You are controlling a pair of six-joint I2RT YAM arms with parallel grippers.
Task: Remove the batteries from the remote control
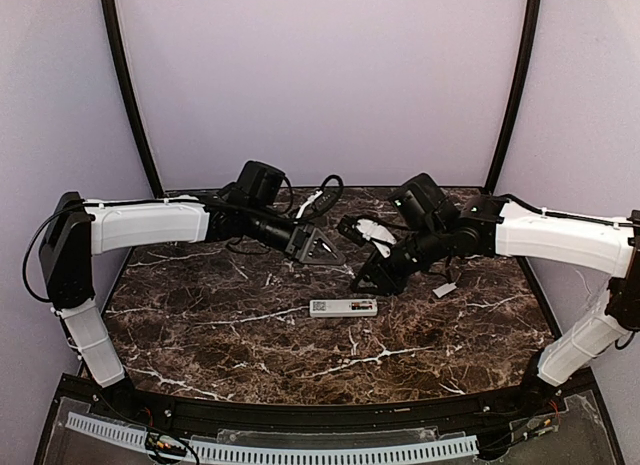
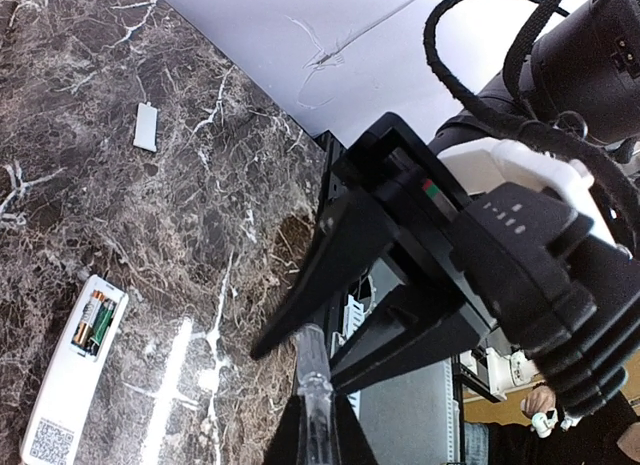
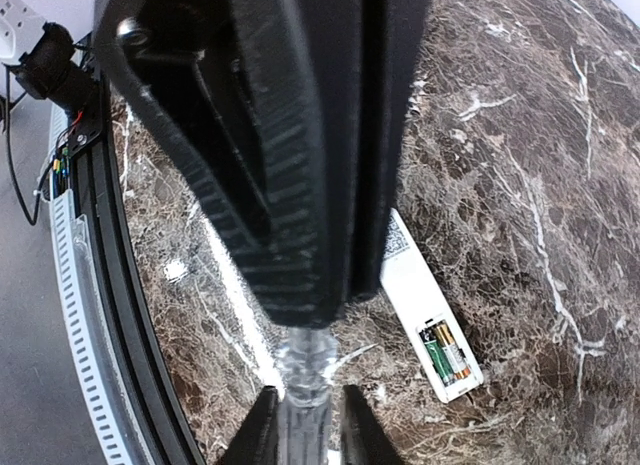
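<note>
Remote point(image 1: 343, 307), 6 o'clock of grippers: judged light, stiff, slick. Pinch the long edges, clear of batteries point(image 2: 95, 323). Left gripper point(image 2: 315, 430) clamps stick point(image 2: 312, 360); right gripper point(image 3: 305, 430) narrow, grip unclear.

A white-veined dark marble table point(image 1: 200, 335) carries the remote control point(image 1: 343, 307), lying flat just nearer the arm bases than the right gripper point(image 1: 365, 282), its bay open on two batteries point(image 2: 95, 320). A small white cover point(image 1: 445, 290) lies to that gripper's right, apart from the remote.

You've got a dark brown marble-look table point(image 1: 200, 335) with white veins, pale lilac walls point(image 1: 320, 75) on 3 sides, 2 black poles point(image 1: 133, 95) at back corners, white slotted strip point(image 1: 300, 452) at near edge, soft light.
</note>
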